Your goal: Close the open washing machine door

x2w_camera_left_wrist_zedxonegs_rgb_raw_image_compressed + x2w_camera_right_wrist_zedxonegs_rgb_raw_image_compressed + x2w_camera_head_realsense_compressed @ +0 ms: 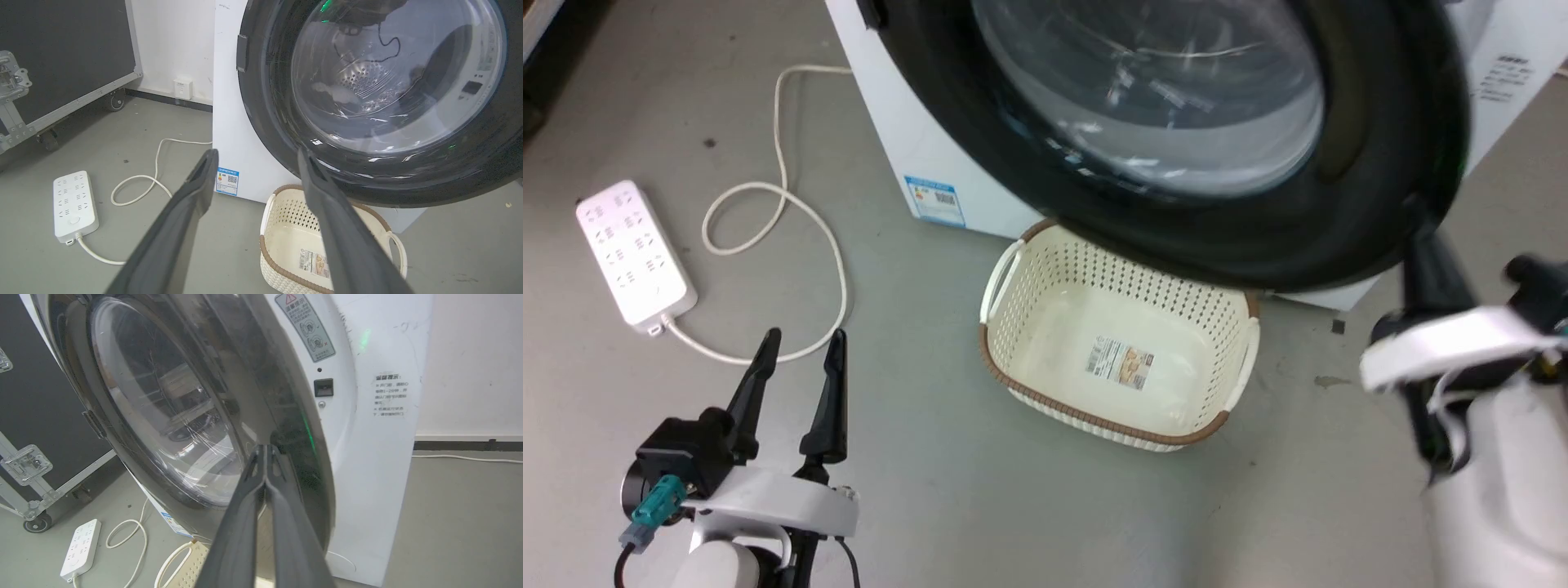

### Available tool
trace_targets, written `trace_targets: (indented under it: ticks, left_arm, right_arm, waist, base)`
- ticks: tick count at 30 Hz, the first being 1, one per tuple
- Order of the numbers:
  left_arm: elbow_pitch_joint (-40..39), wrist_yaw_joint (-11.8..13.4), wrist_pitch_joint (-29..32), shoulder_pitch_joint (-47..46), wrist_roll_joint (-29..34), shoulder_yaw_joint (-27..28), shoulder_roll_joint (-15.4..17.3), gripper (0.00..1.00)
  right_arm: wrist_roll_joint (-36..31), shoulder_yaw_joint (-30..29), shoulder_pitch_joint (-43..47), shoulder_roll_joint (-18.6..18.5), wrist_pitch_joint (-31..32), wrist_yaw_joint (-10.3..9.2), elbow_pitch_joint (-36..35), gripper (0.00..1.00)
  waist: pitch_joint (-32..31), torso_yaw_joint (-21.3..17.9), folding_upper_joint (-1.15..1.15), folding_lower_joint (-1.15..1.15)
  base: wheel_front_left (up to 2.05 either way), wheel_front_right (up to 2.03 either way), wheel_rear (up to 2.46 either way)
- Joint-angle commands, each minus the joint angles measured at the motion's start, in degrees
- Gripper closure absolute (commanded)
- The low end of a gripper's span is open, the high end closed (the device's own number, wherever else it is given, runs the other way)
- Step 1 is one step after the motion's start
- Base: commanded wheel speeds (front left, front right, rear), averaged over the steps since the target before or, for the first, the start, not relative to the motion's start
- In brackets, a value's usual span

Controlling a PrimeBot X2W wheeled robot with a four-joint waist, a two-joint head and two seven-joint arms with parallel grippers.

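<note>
Firmly pressed together, the right gripper point(265, 451) has its two dark fingers shut with nothing between them. Their tips sit at the glossy black rim of the washing machine door point(163, 408), near its free edge; whether they actually touch it cannot be told. The door, with its bulging clear glass window, hangs at an angle close in front of the washing machine point(380, 457), and a small dark latch slot point(323, 387) shows on the white front just beside the door's edge.

The left gripper point(805, 339) hovers low at the left above the grey floor point(931, 490), fingers spread wide and holding nothing, well apart from the door.

A cream perforated basket point(1054, 278) stands on the floor below the door. A white power strip point(633, 253) and its looping cord point(781, 155) lie to the left.
</note>
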Motion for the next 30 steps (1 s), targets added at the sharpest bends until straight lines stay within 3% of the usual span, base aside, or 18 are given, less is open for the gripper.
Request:
trace_targets:
  ticks: [1,19,30]
  left_arm:
    - [0.1,-0.4,-0.5,-0.8,-0.4,-0.1,0.0,0.0]
    - [0.3,-2.4,-0.7,-4.2,-0.9,1.1,-0.1,0.0]
    - [1.0,-3.1,-0.7,-4.5,0.1,2.2,-0.3,0.0]
  right_arm:
    - [-0.7,-0.7,-1.7,-0.2,-0.5,-0.05,0.3,1.0]
    - [-10.8,-14.2,-21.4,-0.2,-1.0,-0.05,8.9,1.0]
    - [-11.6,-15.1,-25.3,-0.2,-1.6,-0.05,11.5,1.0]
  waist:
    - [0.7,0.4,0.0,-0.01]
    - [7.7,3.3,0.0,-0.01]
    - [6.6,2.0,0.0,-0.01]
  base:
    - [0.0,0.0,0.0]
    - [0.0,0.0,0.0]
    - [0.0,0.0,0.0]
